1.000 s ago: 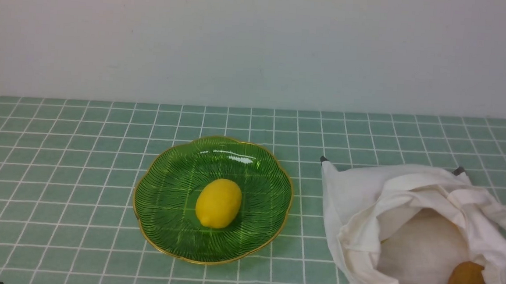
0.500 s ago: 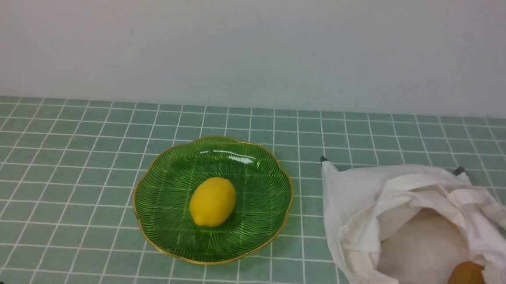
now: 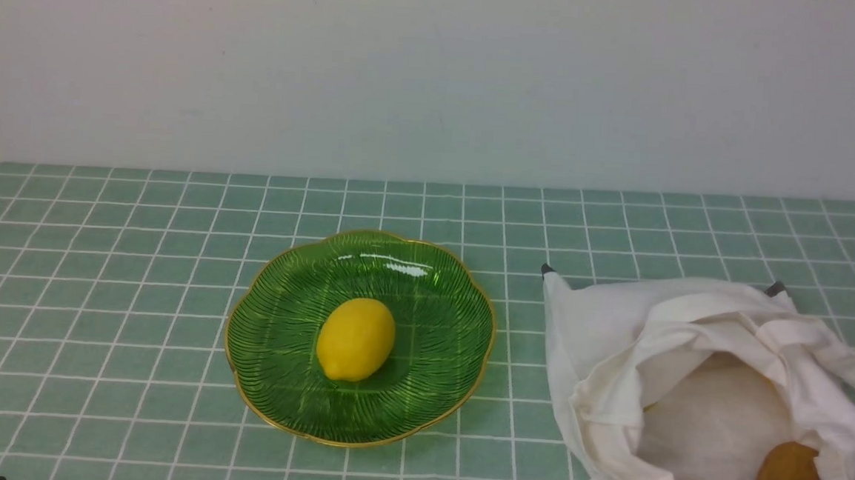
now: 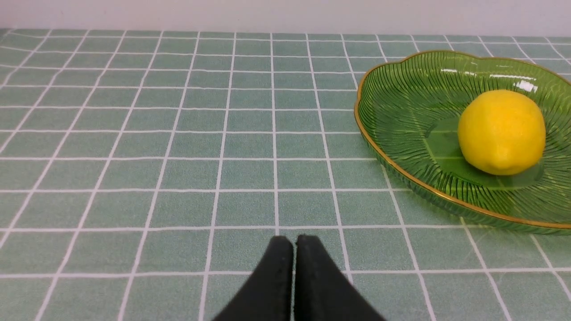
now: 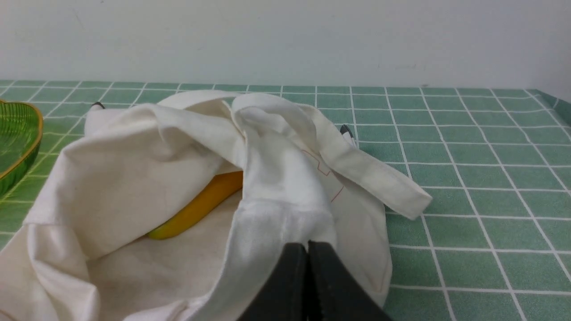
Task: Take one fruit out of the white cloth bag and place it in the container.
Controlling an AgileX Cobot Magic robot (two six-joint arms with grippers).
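On the left I see my left gripper (image 4: 294,243) with its two black fingers pressed together, holding nothing, above the green checked tablecloth (image 3: 98,287). Next to it stands the shallow green glass dish with gold rim (image 3: 276,290), and the smooth yellow oval lemon (image 3: 355,339) lies in its middle. To the right sits the soft off-white cloth bag (image 3: 600,332), mouth open, with a brown round fruit (image 3: 787,470) inside. My right gripper (image 5: 307,249) is closed too, empty, beside the bag's edge.
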